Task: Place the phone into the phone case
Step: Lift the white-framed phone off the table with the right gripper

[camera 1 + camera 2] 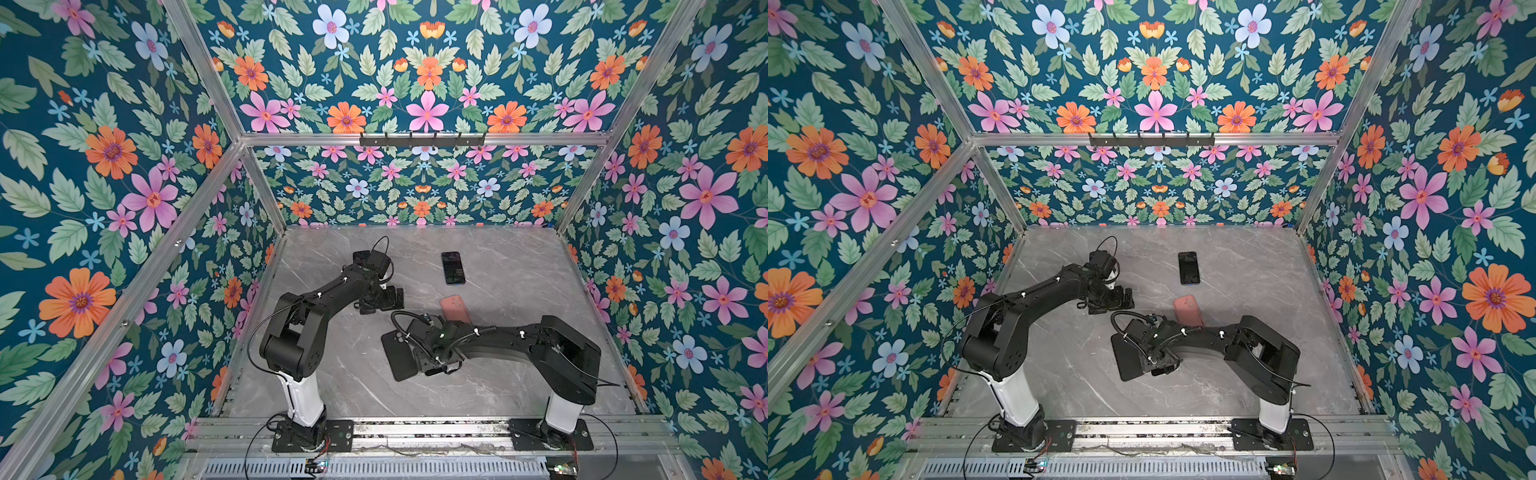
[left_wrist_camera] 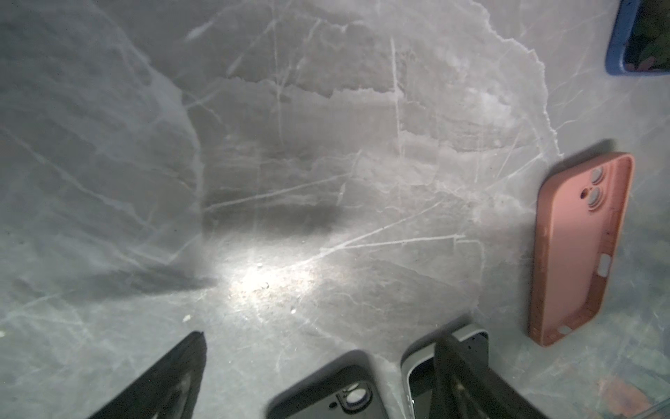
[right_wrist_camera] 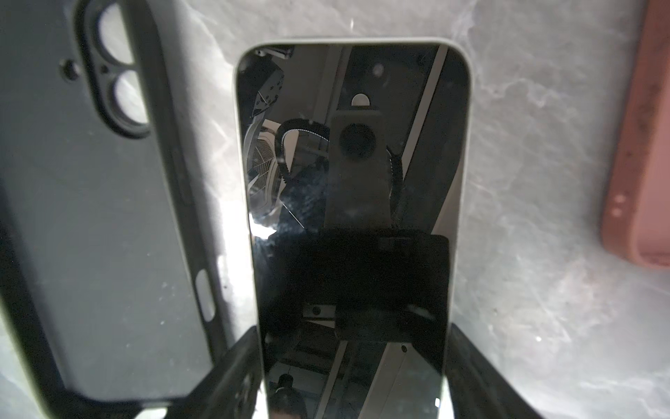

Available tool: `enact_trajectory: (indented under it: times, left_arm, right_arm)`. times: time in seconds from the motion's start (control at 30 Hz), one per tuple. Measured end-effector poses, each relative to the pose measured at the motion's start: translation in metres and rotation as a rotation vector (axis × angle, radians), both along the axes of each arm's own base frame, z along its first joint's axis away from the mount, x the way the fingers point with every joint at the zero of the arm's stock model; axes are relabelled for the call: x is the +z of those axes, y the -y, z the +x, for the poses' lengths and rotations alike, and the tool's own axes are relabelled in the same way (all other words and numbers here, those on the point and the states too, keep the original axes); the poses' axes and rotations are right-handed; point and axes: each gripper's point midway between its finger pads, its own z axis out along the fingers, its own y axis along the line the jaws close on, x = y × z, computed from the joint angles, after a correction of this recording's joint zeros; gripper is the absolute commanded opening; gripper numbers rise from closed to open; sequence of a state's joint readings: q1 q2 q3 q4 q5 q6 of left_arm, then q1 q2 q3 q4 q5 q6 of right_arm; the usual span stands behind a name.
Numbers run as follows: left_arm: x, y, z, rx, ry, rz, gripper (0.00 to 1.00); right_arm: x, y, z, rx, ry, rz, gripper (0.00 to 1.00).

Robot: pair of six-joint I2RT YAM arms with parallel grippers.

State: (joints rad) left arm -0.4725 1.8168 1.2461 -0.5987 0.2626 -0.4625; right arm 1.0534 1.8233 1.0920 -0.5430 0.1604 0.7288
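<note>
Right gripper point(image 3: 353, 330): jaws spread wide, one finger along each long edge of phone point(image 3: 351, 163), screen up between them; firm pinch or not, cannot tell. Black case point(image 3: 90, 217) lies just outside one jaw, open side up. Left gripper point(image 2: 322, 337): jaws fully apart, holding nothing.

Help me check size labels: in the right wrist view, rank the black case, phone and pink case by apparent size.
black case and phone: alike, both cropped, so unranked
pink case: smallest, only a strip shows
</note>
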Motion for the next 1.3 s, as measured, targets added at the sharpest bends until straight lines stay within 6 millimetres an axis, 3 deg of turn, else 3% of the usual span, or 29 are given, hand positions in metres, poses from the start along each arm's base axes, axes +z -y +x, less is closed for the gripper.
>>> enact_trajectory:
  times: [0.53,0.77,0.9,1.1,1.3]
  left_arm:
    - [0.003,0.010,-0.001,-0.019,-0.033,-0.076,0.94]
    - [0.005,0.024,-0.014,-0.067,-0.061,-0.179,0.89]
    - [0.012,0.037,-0.019,-0.100,-0.066,-0.272,0.84]
    - [0.016,0.054,-0.030,-0.151,-0.086,-0.404,0.69]
    - [0.019,0.062,-0.043,-0.178,-0.109,-0.502,0.66]
  right_arm:
    - [0.002,0.004,0.003,0.003,0.050,0.029,0.63]
    - [0.004,0.008,0.005,0.036,0.119,0.086,0.62]
    - [0.006,0.008,0.007,0.045,0.157,0.119,0.61]
    - [0.009,0.009,0.010,0.053,0.208,0.167,0.60]
    - [0.010,0.014,0.008,0.049,0.225,0.201,0.59]
